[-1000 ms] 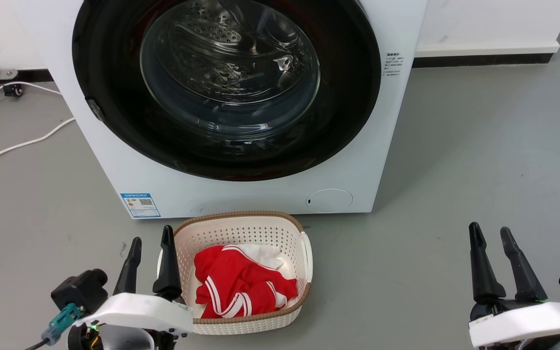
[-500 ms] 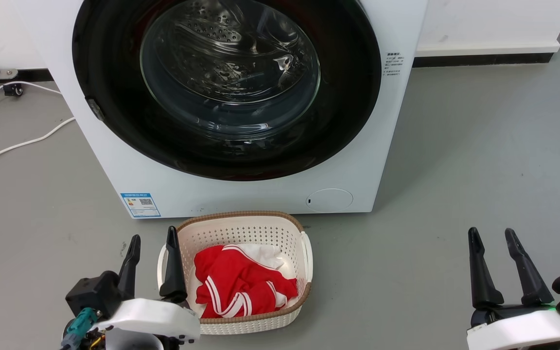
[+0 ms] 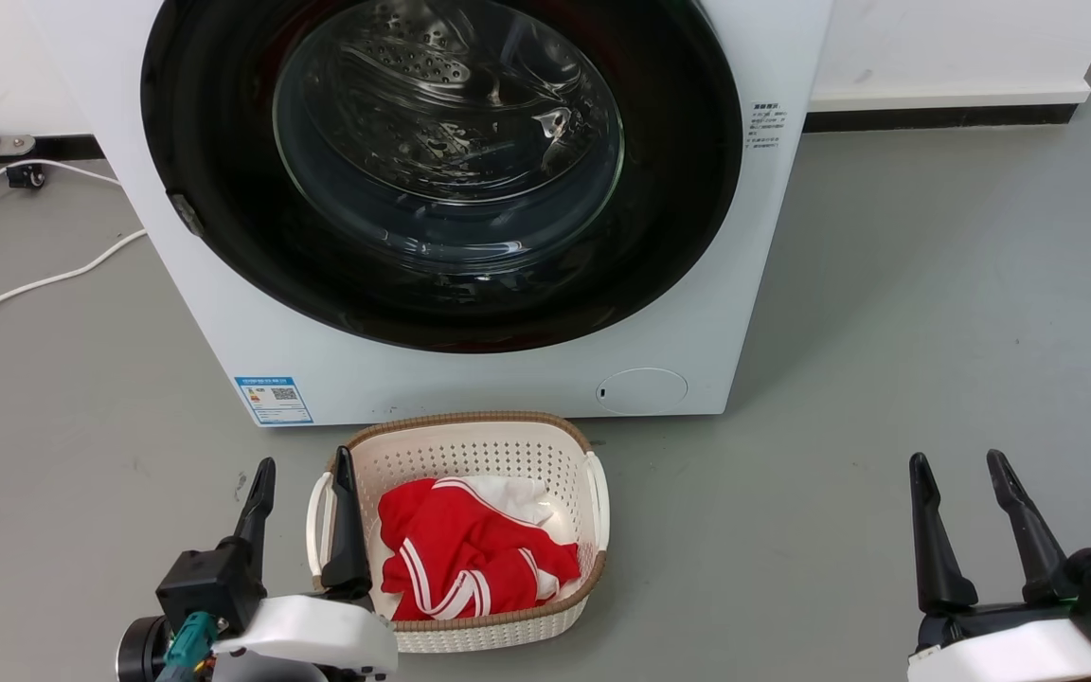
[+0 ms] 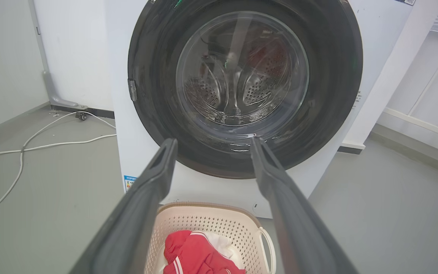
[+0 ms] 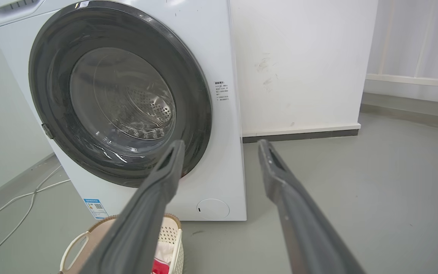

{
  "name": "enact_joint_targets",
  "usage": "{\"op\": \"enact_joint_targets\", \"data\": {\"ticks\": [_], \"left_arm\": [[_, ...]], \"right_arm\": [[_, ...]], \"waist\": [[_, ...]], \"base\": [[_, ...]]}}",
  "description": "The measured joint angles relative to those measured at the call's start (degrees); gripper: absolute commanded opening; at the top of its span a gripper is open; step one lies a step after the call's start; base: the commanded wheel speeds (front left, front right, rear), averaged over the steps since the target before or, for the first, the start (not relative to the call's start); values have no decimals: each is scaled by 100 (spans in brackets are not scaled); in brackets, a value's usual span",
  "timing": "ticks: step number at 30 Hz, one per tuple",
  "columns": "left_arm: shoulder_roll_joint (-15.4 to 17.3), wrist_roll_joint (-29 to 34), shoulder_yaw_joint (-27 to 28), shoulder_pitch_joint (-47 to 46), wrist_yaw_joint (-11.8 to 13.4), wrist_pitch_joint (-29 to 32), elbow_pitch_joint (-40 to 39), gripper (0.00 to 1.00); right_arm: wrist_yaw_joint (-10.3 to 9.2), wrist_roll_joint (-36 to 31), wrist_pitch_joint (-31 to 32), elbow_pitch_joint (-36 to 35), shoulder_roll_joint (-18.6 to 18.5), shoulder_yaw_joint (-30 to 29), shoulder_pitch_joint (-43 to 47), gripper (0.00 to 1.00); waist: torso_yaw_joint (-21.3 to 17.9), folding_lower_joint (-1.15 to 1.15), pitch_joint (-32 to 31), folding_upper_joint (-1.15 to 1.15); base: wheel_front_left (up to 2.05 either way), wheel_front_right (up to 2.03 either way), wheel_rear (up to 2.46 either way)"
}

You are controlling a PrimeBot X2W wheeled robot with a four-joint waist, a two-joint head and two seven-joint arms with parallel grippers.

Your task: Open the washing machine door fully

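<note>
The washing machine door (image 3: 446, 142) at 12 o'clock is left shut, since the left claw (image 3: 305, 461) at 7 and right claw (image 3: 957, 457) at 5, both spread, are only pulled back a little.

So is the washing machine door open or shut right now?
Shut: the washing machine door lies flush against the washer front, with no gap visible at its black rim.

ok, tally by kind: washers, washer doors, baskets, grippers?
washing machine: 1
washing machine door: 1, shut
laundry basket: 1, holding red and white clothes
grippers: 2, left gripper and right gripper, both open
total: 5
</note>
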Motion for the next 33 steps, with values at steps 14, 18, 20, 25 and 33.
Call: {"op": "enact_joint_targets", "data": {"ticks": [14,18,20,25,33], "left_arm": [[-29,644,-35,88,-15,-160,57,100],[-46,815,-46,96,-29,-203,56,100],[-59,901,-46,112,-36,-220,67,100],[-82,1103,-37,127,-43,-280,92,100],[-137,1368,24,182,-79,-355,147,100]], "right_arm": [[0,-312,-168,-42,0,-14,90,100],[0,-347,-212,-45,0,-25,121,100],[0,-390,-235,-51,0,-23,126,100],[0,-520,-287,-54,1,-5,169,100],[0,-566,-364,-34,1,-5,227,100]], "waist": [[-12,0,-28,0],[-12,0,-38,0],[-12,0,-40,0],[-5,0,-47,0],[6,0,-67,0]], "base": [[0,0,0],[0,0,0],[0,0,0],[0,0,0],[0,0,0]]}}
